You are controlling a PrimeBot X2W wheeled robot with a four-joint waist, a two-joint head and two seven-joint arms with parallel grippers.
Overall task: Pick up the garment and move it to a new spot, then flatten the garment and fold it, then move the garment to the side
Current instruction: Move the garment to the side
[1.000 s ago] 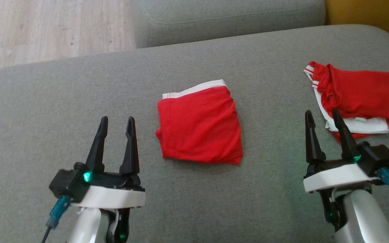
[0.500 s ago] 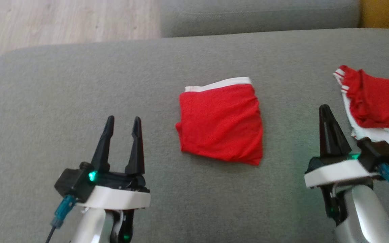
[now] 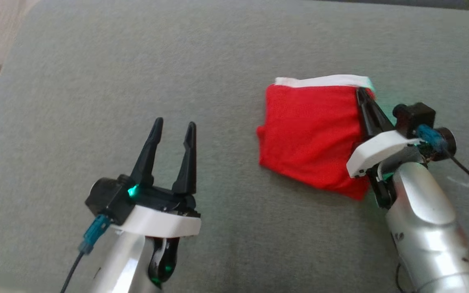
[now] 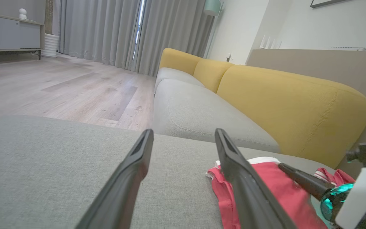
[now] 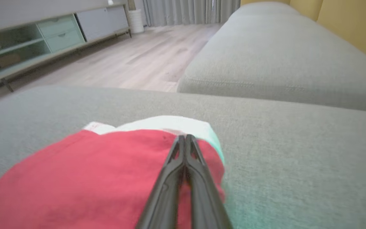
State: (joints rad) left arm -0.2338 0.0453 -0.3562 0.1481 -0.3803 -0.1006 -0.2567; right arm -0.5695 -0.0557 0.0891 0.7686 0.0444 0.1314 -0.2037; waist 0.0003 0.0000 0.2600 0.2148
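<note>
- Garment [image 3: 307, 134]: red, folded roughly square, white band on its 12 o'clock edge, flat on the cushion [image 3: 136, 61], right of centre.
- Band runs 9-to-3; no clear long axis.
- Right gripper [image 3: 360, 92] fingers pressed together over its 3 o'clock edge; left gripper [image 3: 175, 122] spread.
- Loads of bare cushion toward 9.

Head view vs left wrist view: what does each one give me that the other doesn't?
Head view: the folded red garment in full outline, white waistband on its far edge, right gripper with jaws shut at its far right corner. Left wrist view: yellow backrests, curtains, a cabinet across the room. Both: the grey cushion, the garment, the right gripper, the open left gripper.
</note>
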